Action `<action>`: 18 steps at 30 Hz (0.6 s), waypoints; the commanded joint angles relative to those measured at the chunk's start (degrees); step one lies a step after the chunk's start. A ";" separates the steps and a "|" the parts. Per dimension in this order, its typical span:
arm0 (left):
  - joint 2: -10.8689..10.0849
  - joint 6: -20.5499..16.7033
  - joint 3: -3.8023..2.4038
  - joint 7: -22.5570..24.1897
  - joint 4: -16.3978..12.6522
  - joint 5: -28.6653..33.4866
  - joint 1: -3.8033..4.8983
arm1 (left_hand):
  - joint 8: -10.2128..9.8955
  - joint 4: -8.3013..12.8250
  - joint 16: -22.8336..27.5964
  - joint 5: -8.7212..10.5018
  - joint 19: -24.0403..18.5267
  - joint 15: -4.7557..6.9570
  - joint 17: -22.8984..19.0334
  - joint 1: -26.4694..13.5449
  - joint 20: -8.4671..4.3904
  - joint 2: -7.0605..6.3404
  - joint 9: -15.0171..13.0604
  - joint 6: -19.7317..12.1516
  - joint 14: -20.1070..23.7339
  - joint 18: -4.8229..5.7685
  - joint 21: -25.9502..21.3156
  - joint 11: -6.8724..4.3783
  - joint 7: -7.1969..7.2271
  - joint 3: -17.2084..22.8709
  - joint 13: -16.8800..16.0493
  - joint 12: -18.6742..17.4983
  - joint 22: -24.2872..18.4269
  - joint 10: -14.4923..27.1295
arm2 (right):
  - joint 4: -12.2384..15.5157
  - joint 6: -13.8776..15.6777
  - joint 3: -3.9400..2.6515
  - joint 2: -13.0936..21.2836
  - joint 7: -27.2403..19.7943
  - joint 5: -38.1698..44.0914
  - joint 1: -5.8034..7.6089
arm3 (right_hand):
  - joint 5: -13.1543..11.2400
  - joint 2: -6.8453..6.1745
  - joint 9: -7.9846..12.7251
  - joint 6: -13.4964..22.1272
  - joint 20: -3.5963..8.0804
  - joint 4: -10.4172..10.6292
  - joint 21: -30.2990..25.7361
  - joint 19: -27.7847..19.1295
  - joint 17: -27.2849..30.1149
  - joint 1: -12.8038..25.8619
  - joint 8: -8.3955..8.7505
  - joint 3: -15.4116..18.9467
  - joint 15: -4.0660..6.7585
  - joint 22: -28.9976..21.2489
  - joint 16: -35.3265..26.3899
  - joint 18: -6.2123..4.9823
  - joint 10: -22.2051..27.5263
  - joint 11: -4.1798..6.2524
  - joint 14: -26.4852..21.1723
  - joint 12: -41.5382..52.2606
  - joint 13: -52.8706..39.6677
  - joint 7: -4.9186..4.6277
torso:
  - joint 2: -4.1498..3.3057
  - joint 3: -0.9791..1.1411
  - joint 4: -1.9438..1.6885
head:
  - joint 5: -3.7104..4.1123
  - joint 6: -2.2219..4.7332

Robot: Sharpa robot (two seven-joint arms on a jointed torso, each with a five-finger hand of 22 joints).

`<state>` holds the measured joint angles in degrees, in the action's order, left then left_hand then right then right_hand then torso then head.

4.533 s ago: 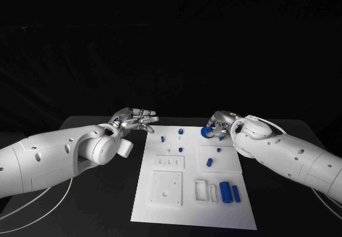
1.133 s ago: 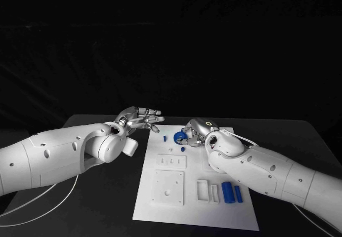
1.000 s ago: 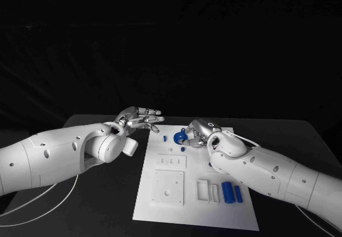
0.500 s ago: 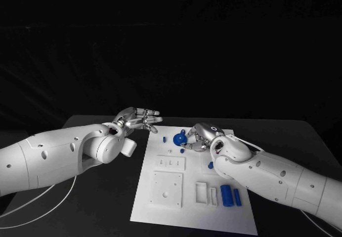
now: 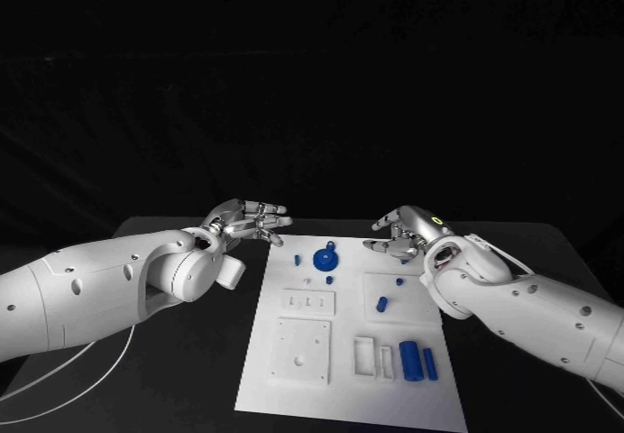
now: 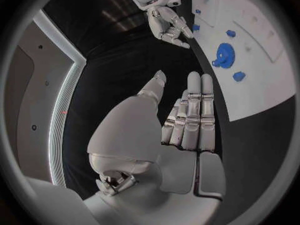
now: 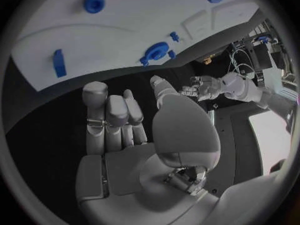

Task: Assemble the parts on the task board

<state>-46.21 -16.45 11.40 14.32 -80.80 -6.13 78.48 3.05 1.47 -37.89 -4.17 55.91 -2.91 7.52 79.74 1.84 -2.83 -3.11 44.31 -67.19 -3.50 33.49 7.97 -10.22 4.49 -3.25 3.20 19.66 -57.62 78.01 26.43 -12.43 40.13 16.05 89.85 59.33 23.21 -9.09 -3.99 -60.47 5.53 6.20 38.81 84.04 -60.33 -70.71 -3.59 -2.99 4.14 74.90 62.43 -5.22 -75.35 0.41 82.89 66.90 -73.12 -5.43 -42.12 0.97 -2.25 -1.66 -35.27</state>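
Note:
The white task board (image 5: 341, 397) lies in the middle of the black table. A blue gear (image 5: 325, 262) sits flat near the board's far end, also visible as the gear (image 6: 224, 52) and the gear (image 7: 156, 51) in the wrist views. My right hand (image 5: 406, 233) hovers just right of the gear, at the board's far right corner, fingers apart and holding nothing. My left hand (image 5: 247, 219) hangs off the board's far left corner, fingers stretched out and empty. A blue peg (image 5: 381, 305) stands mid-board. A thick blue cylinder (image 5: 411, 360) lies toward the near right.
Small blue pieces (image 5: 298, 261) lie beside the gear. A white square block (image 5: 302, 352), a smaller white block (image 5: 309, 302) and a white slot frame (image 5: 365, 355) sit on the board. A slim blue piece (image 5: 430, 362) lies by the cylinder. Black table surrounds the board.
My right hand carried the blue gear left over the board's far end, set it down and let go, then drew back to the right. The left hand stayed put.

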 commanded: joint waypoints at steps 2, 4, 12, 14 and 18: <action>-0.05 0.44 -0.05 0.71 0.10 -0.08 0.17 | -0.02 -0.05 0.38 -0.28 -0.42 -0.13 -0.09 -0.40 0.27 0.26 0.06 -0.25 -0.16 -0.73 -0.16 0.11 0.13 0.17 -0.09 0.24 -0.11 0.40 | 1.21 -0.13 -1.56 2.27 -7.02 -7.76 -0.30 | 1.10 1.21 0.05 0.22 -0.37 -1.73 -0.16 2.92 0.01 -1.17 -0.03 4.26 -0.11 4.12 -0.37 -0.78 0.13 -0.39 0.02 0.03 0.01 -0.24 | 0.39 0.36 0.80 | -0.18 0.20; -0.07 0.44 -0.05 0.76 0.26 -0.05 0.16 | -0.02 -0.02 0.42 -0.30 -0.48 -0.14 -0.10 -0.38 0.28 0.27 0.06 -0.21 -0.08 -0.71 -0.21 0.11 0.12 0.17 -0.09 0.24 -0.14 0.38 | 1.49 -1.02 -2.34 3.46 -8.48 -8.81 -0.62 | 0.41 1.48 0.06 0.13 -0.41 -3.01 -0.06 2.90 -0.10 -2.22 -0.01 4.79 -0.12 4.20 -0.30 -0.84 0.09 -0.42 0.02 0.13 -0.06 -0.26 | 0.46 0.49 0.92 | -0.20 0.26; -0.18 0.70 -0.04 1.14 0.90 0.00 0.03 | 0.00 0.10 0.48 -0.28 -0.56 -0.16 -0.13 -0.36 0.30 0.33 0.04 -0.03 0.04 -0.67 -0.31 0.10 0.15 0.12 -0.08 0.24 -0.19 0.36 | -0.19 -7.90 -3.66 6.92 -15.23 -13.19 -1.24 | 0.96 3.25 0.16 -0.29 -0.48 -11.09 -0.87 2.68 -0.48 -4.87 0.02 2.36 -0.20 4.17 -0.28 -0.61 0.33 -0.53 -0.05 0.09 -0.11 -0.46 | 0.67 0.88 1.40 | 0.04 0.10; -0.21 0.76 -0.04 1.20 1.05 0.00 0.00 | -0.01 0.11 0.54 -0.28 -0.64 -0.18 -0.16 -0.37 0.32 0.35 0.05 -0.08 0.13 -0.65 -0.37 0.11 0.12 0.11 -0.09 0.25 -0.23 0.34 | -1.03 -8.95 -3.75 7.33 -16.26 -13.61 -1.29 | 1.11 3.42 0.15 -0.34 -0.45 -12.15 -1.01 2.67 -0.49 -4.78 0.00 2.23 -0.20 4.19 -0.39 -0.53 0.41 -0.47 -0.06 0.00 -0.04 -0.46 | 0.72 0.97 1.54 | 0.12 0.07; -0.28 0.84 -0.04 1.31 1.25 0.01 -0.03 | -0.01 0.17 0.59 -0.31 -0.69 -0.19 -0.18 -0.35 0.33 0.36 0.05 -0.05 0.19 -0.63 -0.44 0.11 0.14 0.09 -0.09 0.24 -0.26 0.35 | -3.11 -10.21 -3.84 7.73 -17.79 -14.07 -1.34 | 0.50 3.37 0.14 0.10 -0.48 -12.69 -0.98 2.68 -0.67 -4.88 0.00 2.56 -0.26 4.22 -0.30 -0.53 0.43 -0.54 -0.05 -0.02 -0.01 -0.55 | 0.75 1.08 1.87 | 0.35 0.08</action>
<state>-46.52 -16.43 11.40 14.58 -79.54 -6.12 78.45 3.05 1.47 -37.67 -4.17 55.49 -2.91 7.41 79.74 2.25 -2.83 -3.11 44.31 -67.19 -3.50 33.24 7.97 -10.22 4.49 -3.25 3.20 19.45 -57.62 75.39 20.14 -16.22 47.76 2.50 77.91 58.04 23.95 -5.96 -3.93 -60.60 5.53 -6.28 38.04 84.03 -60.95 -75.49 -3.59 -0.34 4.14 74.90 62.43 -5.17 -75.15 0.20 82.89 66.90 -73.19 -5.80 -41.43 1.91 -0.69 -1.42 -35.19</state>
